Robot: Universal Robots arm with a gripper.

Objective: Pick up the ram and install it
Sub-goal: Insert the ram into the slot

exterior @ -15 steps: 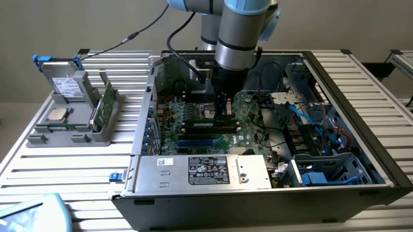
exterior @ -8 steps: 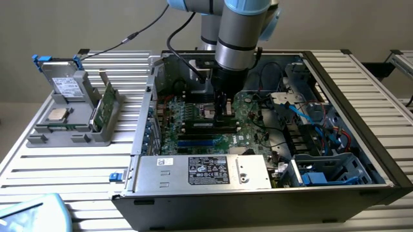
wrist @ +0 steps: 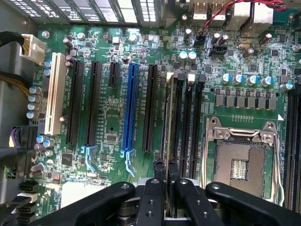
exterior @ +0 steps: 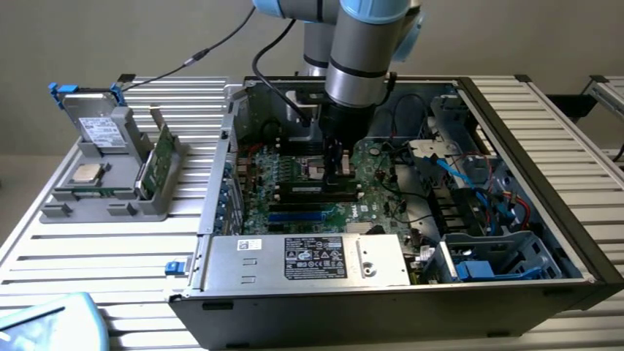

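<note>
The ram (wrist: pixel 168 117) stands edge-on in one of the black memory slots (wrist: pixel 188 122) beside the processor socket, a long thin strip running away from the wrist camera. My gripper (wrist: pixel 167 168) is shut on its near end, one black finger (wrist: pixel 154 193) on each side of the stick. In the exterior view the gripper (exterior: pixel 338 170) reaches straight down into the open computer case (exterior: pixel 546 146) and sits low over the green motherboard (exterior: pixel 381 183), at the memory slots near its middle. The stick shows there as a dark strip to the left of the fingers.
The open processor socket (wrist: pixel 240 165) lies just beside the slots, with long black, blue and white expansion slots (wrist: pixel 131 108) on the other side. A grey holder (exterior: pixel 107 197) on the exterior view's left carries a green expansion card (exterior: pixel 156 161) and a silver chip (exterior: pixel 86 173). The power supply (exterior: pixel 302 259) fills the case front.
</note>
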